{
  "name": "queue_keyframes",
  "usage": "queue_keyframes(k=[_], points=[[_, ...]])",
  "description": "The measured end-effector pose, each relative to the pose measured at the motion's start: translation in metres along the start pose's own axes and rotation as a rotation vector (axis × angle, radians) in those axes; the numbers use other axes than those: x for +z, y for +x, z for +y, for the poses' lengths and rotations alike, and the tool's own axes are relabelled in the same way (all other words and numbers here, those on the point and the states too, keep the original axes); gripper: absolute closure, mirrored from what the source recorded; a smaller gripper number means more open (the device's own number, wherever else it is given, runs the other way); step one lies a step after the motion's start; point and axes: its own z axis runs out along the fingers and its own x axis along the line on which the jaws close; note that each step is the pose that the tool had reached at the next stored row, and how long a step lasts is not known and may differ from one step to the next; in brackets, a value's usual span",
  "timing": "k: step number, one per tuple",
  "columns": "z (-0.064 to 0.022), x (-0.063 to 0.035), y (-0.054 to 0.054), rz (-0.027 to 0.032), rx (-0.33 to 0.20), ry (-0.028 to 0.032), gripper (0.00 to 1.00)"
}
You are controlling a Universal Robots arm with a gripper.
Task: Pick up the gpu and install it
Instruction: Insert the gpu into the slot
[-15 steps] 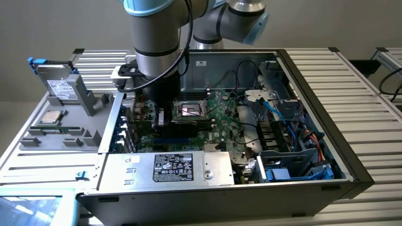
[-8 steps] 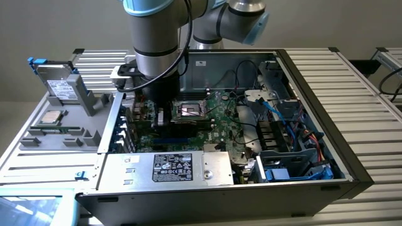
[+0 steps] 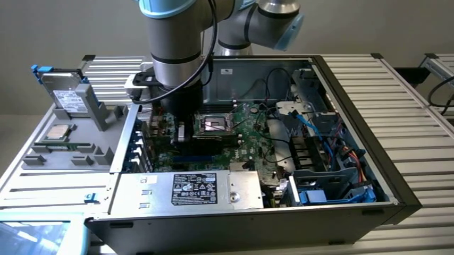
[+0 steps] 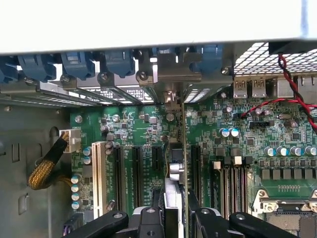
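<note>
The gpu (image 4: 173,174) shows edge-on in the wrist view, standing upright over the green motherboard (image 4: 129,129). It lines up with a gap among the black expansion slots (image 4: 136,168), and its silver bracket end (image 4: 171,96) reaches toward the case's rear wall. My gripper (image 4: 174,214) is shut on the gpu, one black finger (image 4: 148,218) on each side. In the exterior view the gripper (image 3: 186,126) is deep inside the open computer case (image 3: 369,175), with the gpu (image 3: 182,135) low over the board beside the CPU socket (image 3: 212,126). Whether the card's edge sits in a slot I cannot tell.
Blue retention clips (image 4: 74,64) line the rear slot openings. A power supply (image 3: 199,188) sits along the case's near wall; cables (image 3: 312,133) and a drive cage (image 3: 333,186) fill the exterior view's right. A hard drive (image 3: 71,98) and a processor (image 3: 58,133) rest on the grey fixture outside.
</note>
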Motion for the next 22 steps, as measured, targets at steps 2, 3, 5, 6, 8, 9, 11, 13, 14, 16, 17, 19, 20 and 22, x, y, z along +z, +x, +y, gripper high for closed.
queue_keyframes(k=[2, 3, 5, 6, 8, 9, 11, 13, 14, 16, 17, 19, 20, 22], points=[[-0.0009, -0.0001, 0.0000, 0.0001, 0.000, -0.0003, 0.71], [-0.0012, -0.0001, 0.0000, 0.0002, 0.000, -0.0004, 0.71], [-0.0012, -0.0001, 0.0000, 0.0001, 0.000, -0.0001, 0.71], [-0.0012, 0.0000, -0.0001, 0.0000, 0.000, 0.0000, 0.71], [-0.0013, 0.0000, 0.0000, 0.0000, 0.000, 0.0000, 0.71], [-0.0013, 0.0000, 0.0000, 0.0000, 0.000, 0.0000, 0.71], [-0.0011, 0.0000, 0.0000, 0.0001, 0.000, 0.0004, 0.71], [0.0003, 0.0000, 0.0000, -0.0001, -0.001, 0.0034, 0.71], [0.0003, 0.0000, 0.0001, -0.0001, -0.001, 0.0034, 0.71], [0.0006, 0.0000, 0.0001, -0.0001, 0.000, 0.0034, 0.71], [0.0009, 0.0000, 0.0000, -0.0001, 0.000, 0.0034, 0.71], [0.0009, 0.0000, 0.0000, -0.0001, 0.000, 0.0031, 0.71], [0.0009, 0.0000, 0.0000, -0.0001, 0.000, 0.0032, 0.71], [0.0004, 0.0000, 0.0001, -0.0001, 0.000, 0.0032, 0.71]])
